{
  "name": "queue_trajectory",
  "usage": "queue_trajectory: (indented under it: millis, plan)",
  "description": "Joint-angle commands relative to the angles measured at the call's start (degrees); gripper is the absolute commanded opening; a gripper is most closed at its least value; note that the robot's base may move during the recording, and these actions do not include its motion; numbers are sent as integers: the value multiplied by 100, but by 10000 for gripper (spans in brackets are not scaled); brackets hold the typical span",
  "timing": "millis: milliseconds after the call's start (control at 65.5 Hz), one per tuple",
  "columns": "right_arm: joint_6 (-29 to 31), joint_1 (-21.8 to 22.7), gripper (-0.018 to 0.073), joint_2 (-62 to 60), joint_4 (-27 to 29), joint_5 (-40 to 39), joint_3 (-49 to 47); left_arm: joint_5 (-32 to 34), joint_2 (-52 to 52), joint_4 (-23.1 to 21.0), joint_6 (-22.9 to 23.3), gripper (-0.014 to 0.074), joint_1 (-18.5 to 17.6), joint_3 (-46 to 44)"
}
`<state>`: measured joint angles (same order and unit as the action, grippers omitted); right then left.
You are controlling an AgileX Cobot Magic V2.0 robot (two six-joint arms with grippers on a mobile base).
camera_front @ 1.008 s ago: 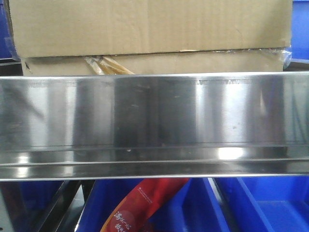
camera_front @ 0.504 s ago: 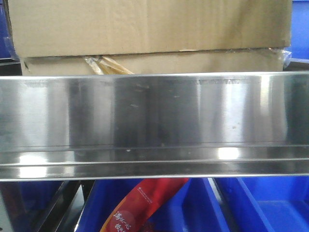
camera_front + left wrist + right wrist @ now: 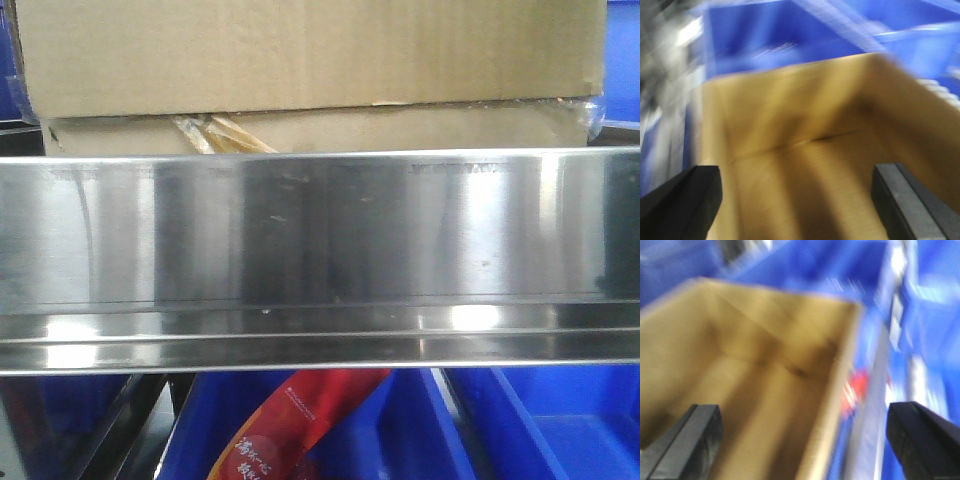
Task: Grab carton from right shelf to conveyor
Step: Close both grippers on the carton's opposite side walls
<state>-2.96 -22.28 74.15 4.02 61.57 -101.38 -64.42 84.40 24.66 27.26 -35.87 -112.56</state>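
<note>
The carton (image 3: 310,50), plain brown cardboard with amber tape (image 3: 215,135) at its bottom seam, sits on the shelf behind the shiny steel rail (image 3: 320,230). Both wrist views are motion-blurred. My left gripper (image 3: 797,202) is open, its dark fingers (image 3: 680,200) wide apart astride the carton's left edge, one outside it and one over the carton. My right gripper (image 3: 805,440) is also open and straddles the carton's right edge: one finger (image 3: 687,440) lies over the carton (image 3: 755,355), the other beyond it. Whether either touches the cardboard is unclear. The conveyor is out of view.
Blue plastic bins (image 3: 560,420) stand under the rail, one holding a red packet (image 3: 290,420). More blue bins (image 3: 790,35) sit behind and beside the carton. In the right wrist view, blue bins (image 3: 935,315) and a pale strip flank it.
The front view is almost unchanged; the carton's face sits very slightly higher and the reflections on the rail have shifted a little.
</note>
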Motion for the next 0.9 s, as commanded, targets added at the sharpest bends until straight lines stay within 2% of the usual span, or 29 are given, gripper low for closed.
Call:
queue_trajectory:
  millis: [0,61,153,229,366,550,763,885]
  plan:
    - [-63,60,559,358,-98,523,-508,-383,139,71,188,506,46,-258]
    - [-63,60,559,671,-98,838,-830,-554,232,71,209,506,150,-321]
    - [-63,60,559,1064,-98,839,-1227,-554,357,-73,218,506,385,-320]
    - [-63,60,559,1278,-108,839,-1340,-554,452,-392,218,506,621,-320]
    - [-63,60,559,1532,-138,839,-1340,-554,567,-486,137,506,938,-320]
    - [-63,60,559,1717,-695,839,-1318,-554,879,-509,-169,506,998,-320]
    - [-63,60,559,1941,-572,839,-1318,-554,1090,-509,-169,506,998,-320]
    - [-63,60,559,2118,-572,839,-1308,-554,1240,-623,-169,506,1127,-320]
